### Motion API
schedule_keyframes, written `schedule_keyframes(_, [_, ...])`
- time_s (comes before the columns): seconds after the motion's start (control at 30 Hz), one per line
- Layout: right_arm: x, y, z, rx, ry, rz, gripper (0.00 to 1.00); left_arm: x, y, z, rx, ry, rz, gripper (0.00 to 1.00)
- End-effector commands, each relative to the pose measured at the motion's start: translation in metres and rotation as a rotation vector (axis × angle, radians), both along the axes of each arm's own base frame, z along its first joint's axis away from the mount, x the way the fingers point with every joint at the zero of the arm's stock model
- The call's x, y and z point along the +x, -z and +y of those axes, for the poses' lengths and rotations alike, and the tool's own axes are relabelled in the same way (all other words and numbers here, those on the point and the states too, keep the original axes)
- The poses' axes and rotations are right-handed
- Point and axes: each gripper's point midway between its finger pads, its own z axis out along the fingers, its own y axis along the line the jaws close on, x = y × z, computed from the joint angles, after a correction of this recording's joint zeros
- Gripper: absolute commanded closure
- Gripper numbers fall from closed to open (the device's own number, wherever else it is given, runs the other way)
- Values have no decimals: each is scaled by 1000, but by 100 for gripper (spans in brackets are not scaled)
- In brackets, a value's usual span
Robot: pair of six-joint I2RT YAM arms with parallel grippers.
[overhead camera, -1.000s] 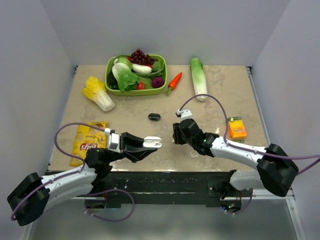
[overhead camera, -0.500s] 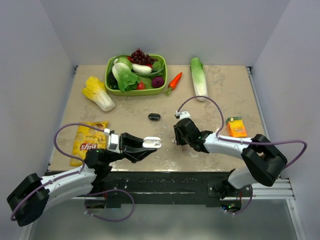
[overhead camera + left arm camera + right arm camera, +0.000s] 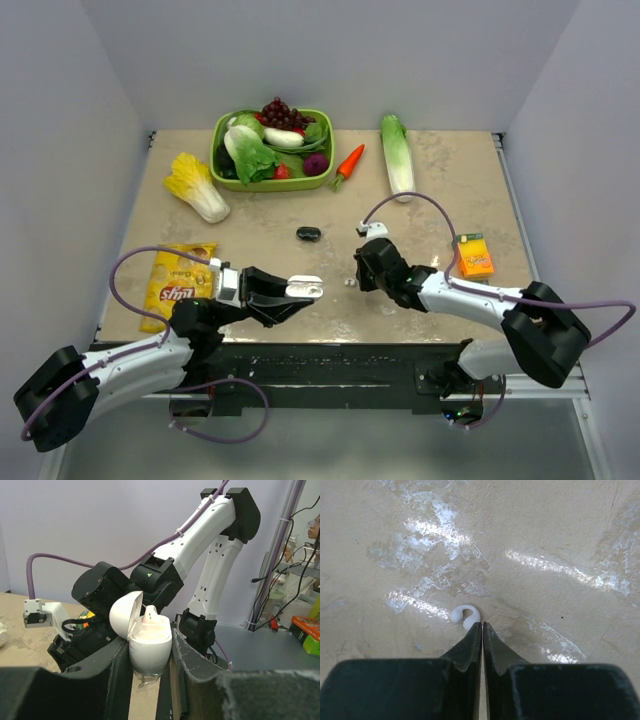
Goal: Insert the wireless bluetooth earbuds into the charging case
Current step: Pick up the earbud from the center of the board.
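Note:
My left gripper (image 3: 300, 290) is shut on the charging case (image 3: 305, 288), holding it above the table's near edge. In the left wrist view the white case (image 3: 149, 642) sits upright between the fingers (image 3: 192, 665) with its lid hinged open. One earbud (image 3: 150, 614) stands in it. The other earbud (image 3: 465, 615), a small white hook shape, lies on the table. My right gripper (image 3: 482, 625) is shut with its tips on the table. The bud lies just beyond the left fingertip, touching it and not between the jaws. From above, the right gripper (image 3: 358, 280) points down right of the case.
A green basket (image 3: 222, 160) of vegetables stands at the back, with a carrot (image 3: 349, 162) and a long lettuce (image 3: 398, 152) to its right. A yellow cabbage (image 3: 197, 185) and a chips bag (image 3: 175, 280) lie left. An orange juice box (image 3: 473, 255) sits right; a small dark object (image 3: 308, 234) lies mid-table.
The right gripper's jaws have closed, and the arm has shifted slightly to the right. The left gripper has kept still with the case.

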Motion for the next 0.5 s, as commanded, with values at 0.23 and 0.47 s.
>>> schedule_keyframes(0.23, [-22, -4, 28, 95, -118, 7, 100, -16, -46, 18, -182, -13, -170, 100])
schedule_keyframes(0.47, [-21, 1, 39, 87, -157, 27, 100, -16, -45, 18, -183, -12, -166, 100])
